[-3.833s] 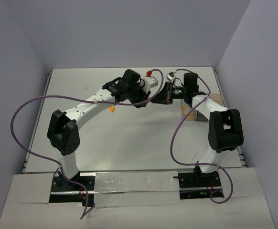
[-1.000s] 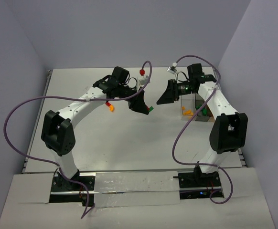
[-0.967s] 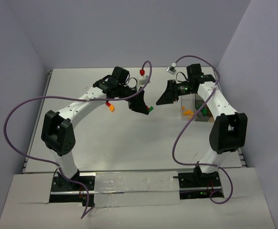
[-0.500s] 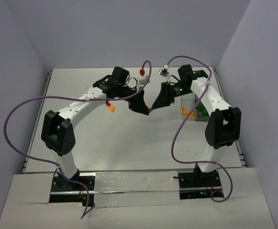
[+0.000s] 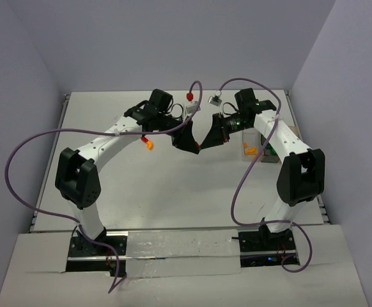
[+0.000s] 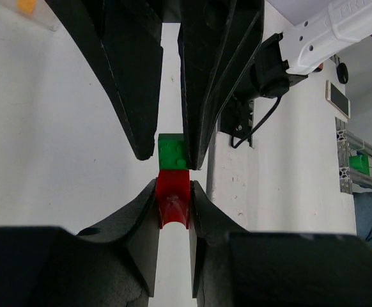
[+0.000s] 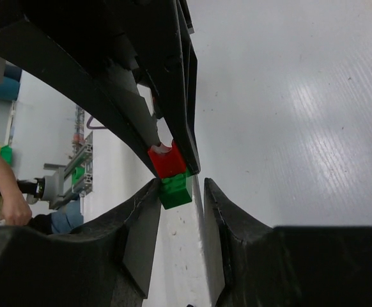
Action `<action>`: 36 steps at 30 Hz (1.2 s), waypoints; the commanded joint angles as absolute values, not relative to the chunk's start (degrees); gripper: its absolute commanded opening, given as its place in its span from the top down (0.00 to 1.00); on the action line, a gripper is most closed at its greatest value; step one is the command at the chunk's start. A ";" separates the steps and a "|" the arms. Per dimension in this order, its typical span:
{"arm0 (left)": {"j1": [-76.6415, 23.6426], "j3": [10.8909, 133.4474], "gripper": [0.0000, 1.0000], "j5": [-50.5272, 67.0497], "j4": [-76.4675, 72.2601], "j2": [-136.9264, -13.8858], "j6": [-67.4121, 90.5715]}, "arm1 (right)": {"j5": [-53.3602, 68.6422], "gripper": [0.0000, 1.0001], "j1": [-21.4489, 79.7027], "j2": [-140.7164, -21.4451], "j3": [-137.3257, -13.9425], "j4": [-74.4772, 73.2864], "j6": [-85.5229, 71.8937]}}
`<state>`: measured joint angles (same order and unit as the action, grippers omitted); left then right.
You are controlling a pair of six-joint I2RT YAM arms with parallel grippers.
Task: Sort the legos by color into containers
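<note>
Bricks stuck together, held up for splitting to the left of the containers (image 5: pixel 250 144).
Clenched on the red brick (image 6: pixel 173 203) is the left end effector (image 6: pixel 173 188). The green brick (image 6: pixel 172 151) is plugged onto the red one and sits between the fingers of the right end effector (image 7: pixel 178 187), which flank it closely, though I cannot tell whether they have clamped it yet. The pair hangs above the surface (image 5: pixel 173 192), well apart from the containers. The best course, I judge, is to let the right fingers seat squarely on the green brick's flat sides before any pull. Then draw straight off the studs, or tip slightly to break the joint, with the left hold steady. Pull too soon and the tiny brick may slip and drop.
</note>
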<state>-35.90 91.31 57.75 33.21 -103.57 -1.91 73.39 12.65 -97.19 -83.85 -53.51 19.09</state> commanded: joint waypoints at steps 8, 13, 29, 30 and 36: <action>-36.12 90.18 0.75 58.93 32.78 -100.90 -2.16 | 72.80 0.98 13.43 -93.96 -83.08 -49.47 18.23; -35.63 90.16 0.66 58.82 33.19 -100.80 -2.34 | 70.97 1.00 13.62 -94.40 -82.15 -48.46 17.56; -33.22 86.23 0.77 51.95 36.63 -99.32 -8.79 | 61.00 1.00 12.94 -93.11 -79.45 -46.26 16.88; -33.18 83.15 0.68 48.58 37.06 -98.00 -11.91 | 58.54 1.00 12.43 -92.46 -78.47 -45.49 16.42; -34.88 71.31 0.43 36.29 35.01 -93.01 -17.14 | 48.97 1.00 6.73 -89.05 -74.45 -42.90 14.16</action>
